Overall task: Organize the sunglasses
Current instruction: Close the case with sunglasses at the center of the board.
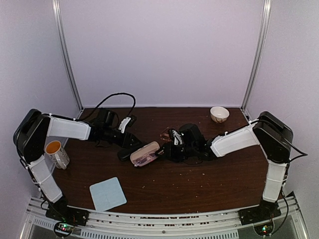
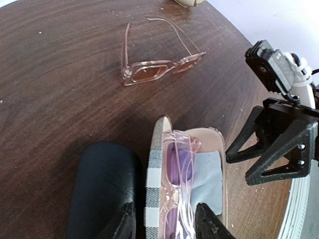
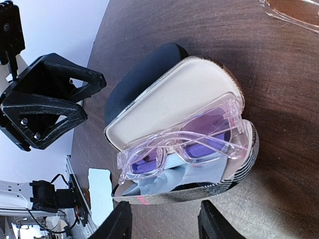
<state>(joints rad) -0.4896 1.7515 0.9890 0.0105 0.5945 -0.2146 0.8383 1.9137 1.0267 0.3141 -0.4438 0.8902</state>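
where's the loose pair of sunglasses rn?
Top view: the loose sunglasses lie unfolded near the middle of the table, just beyond the open case, toward the bowl.

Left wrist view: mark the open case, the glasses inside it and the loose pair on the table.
open case [image 2: 155, 169]: left wrist view, on its plaid outer wall.
glasses in the case [image 2: 175, 167]: left wrist view, on a purple lens.
loose pair [image 2: 148, 72]: left wrist view, on the nearer lens.

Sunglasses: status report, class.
Left gripper astride open case, grip unclear; right gripper open beside it. One pair in case, other pair unfolded on table. Black case alongside.
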